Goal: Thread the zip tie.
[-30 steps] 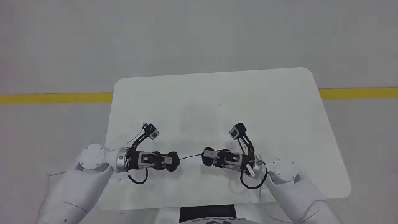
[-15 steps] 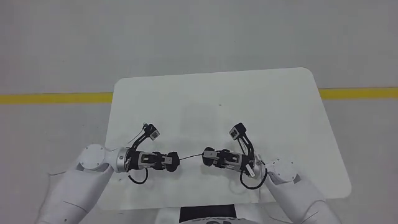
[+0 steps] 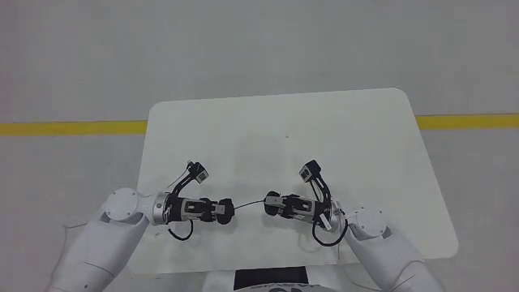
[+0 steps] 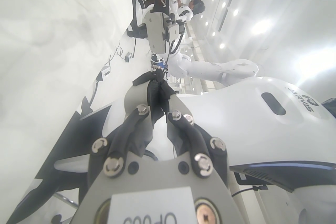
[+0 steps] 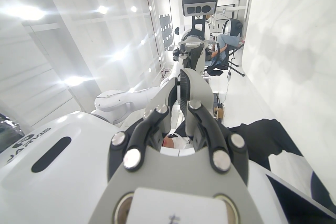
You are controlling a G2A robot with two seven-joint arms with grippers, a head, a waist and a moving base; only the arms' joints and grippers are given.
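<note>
Item: zip tie (image 3: 248, 203), a thin dark strap held well above the near part of the white table (image 3: 373, 130), spanning the gap between the two pincers. Left gripper (image 3: 226, 209): clamped on one end. Right gripper (image 3: 269, 203): clamped on the other end, tip facing tip. Change over the last second: none I can make out; both arms stay put and the strap lies as before. Reading: threading seems stalled at alignment, with no loop formed yet.
</note>
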